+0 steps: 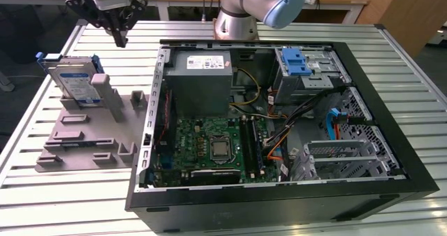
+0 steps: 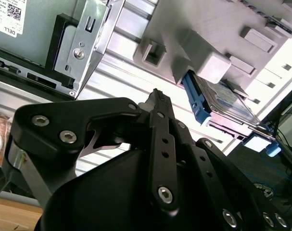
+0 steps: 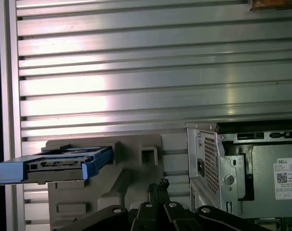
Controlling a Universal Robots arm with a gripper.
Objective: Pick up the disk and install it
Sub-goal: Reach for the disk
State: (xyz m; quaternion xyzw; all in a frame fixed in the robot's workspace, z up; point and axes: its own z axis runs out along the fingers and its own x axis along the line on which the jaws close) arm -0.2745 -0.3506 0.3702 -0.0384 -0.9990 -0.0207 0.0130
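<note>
- Black metal gripper [image 2: 157, 96] sits nearest, fingertips seemingly pressed together, holding nothing.
- Silver rectangular disk [image 1: 73, 81] in a blue plastic carrier stands upright in a grey fixture [image 1: 84, 142], lower than the gripper, toward the exterior view's left.

One disk [image 1: 75, 84], one open computer case [image 1: 279, 204], one fixture [image 1: 84, 142]

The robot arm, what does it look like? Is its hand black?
The arm is a fat silver tube with a round light blue cap. Yes, its gripper is black, made of jointed bars with shiny silver bolts.
</note>
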